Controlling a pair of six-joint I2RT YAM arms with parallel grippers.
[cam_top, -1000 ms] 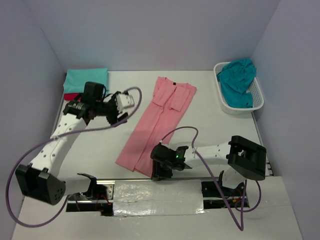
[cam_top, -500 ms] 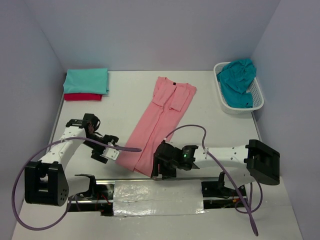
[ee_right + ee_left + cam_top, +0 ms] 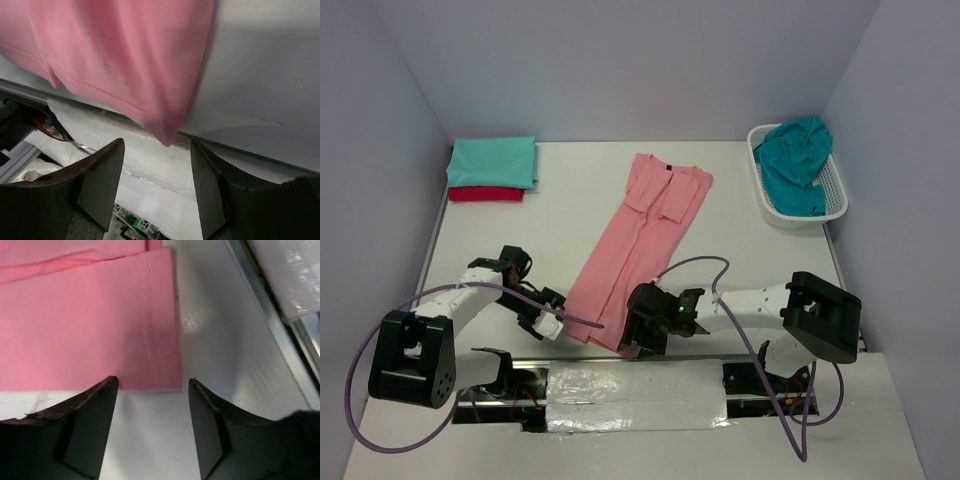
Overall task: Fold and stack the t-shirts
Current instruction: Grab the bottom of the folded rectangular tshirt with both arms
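Both pincers spread at the pink shirt (image 3: 638, 240) hem, nothing gripped

The pink shirt lies folded into a long strip, slanting across the middle of the bench (image 3: 560, 210); left pincer (image 3: 153, 385) is spread wide and low on the bench, with the hem's corner right at its fingertips but not pinched; right pincer (image 3: 638, 338) is spread too, at the hem's other near corner by the bench's front edge, pinching nothing, though that wrist view is pretty blurry; mint shirt (image 3: 492, 160) sits folded on the red shirt (image 3: 485, 193) in the far left corner; teal-blue shirt (image 3: 795, 160) is heaped in the basket (image 3: 838, 195) far right
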